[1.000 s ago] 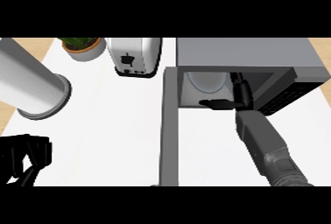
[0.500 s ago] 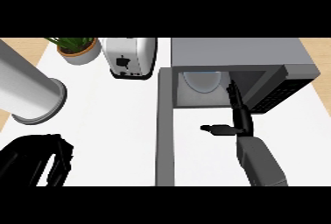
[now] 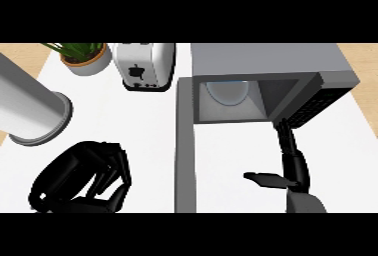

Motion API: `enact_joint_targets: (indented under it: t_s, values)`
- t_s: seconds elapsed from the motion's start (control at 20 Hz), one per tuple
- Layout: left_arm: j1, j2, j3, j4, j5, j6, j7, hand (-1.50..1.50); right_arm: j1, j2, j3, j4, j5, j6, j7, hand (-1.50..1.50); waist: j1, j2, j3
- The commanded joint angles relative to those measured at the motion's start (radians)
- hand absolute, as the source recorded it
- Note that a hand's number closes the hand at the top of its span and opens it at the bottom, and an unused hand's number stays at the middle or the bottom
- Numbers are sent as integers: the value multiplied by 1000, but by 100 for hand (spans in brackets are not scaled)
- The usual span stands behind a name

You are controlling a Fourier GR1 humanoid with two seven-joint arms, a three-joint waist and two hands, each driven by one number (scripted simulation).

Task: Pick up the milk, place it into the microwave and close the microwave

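Now: microwave [image 3: 266,60] at upper right of white surface [image 3: 148,130], cavity open toward the viewer. Door [image 3: 185,150] swung out, seen edge-on as a grey strip running from cavity's left corner down to the lower edge. Glass turntable inside the cavity, toward the back, pale rounded shape with a bluish rim; milk not visible. Right hand [image 3: 288,167] low right, in front of the cavity and outside it, right of door, not touching it; fingers straight and pointing up toward the microwave's right front corner, thumb stuck out to the left; empty, relaxed, holding nothing. Left hand [image 3: 85,177] at lower left, well left of door, fingers curled in on themselves, nothing visible inside them. Toaster [image 3: 142,67] upper middle, just left of the microwave. Potted plant [image 3: 83,57] at upper left, beside toaster. Grey cylinder [image 3: 29,112] standing at left edge, above left hand.
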Motion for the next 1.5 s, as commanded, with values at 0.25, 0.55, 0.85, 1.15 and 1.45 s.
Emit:
enact_joint_targets:
  t_s: [0.25, 0.55, 0.85, 1.15, 1.45]
  values:
    - [-148, -3, -250, 281, -257, 99, -160, 150, 364, -8, 88, -422, -28, 101, 71, -150, -6, 8, 0]
    - [-189, -3, -461, 529, -375, 333, -320, 150, 506, -60, 108, -651, -34, 146, 104, -150, -4, 11, 0]
    - [-306, -3, -579, 818, -351, 602, -553, 150, 593, -105, 96, -803, -132, 267, 91, -150, -8, 14, 0]
    - [-417, -3, -742, 1001, -120, 802, -668, 150, 625, -89, 128, -985, -214, 310, 207, -150, -28, 19, -1]
    - [-499, -3, -885, 1068, 54, 861, -641, 150, 679, -138, 120, -1108, -268, 367, 252, -150, -78, 26, -2]
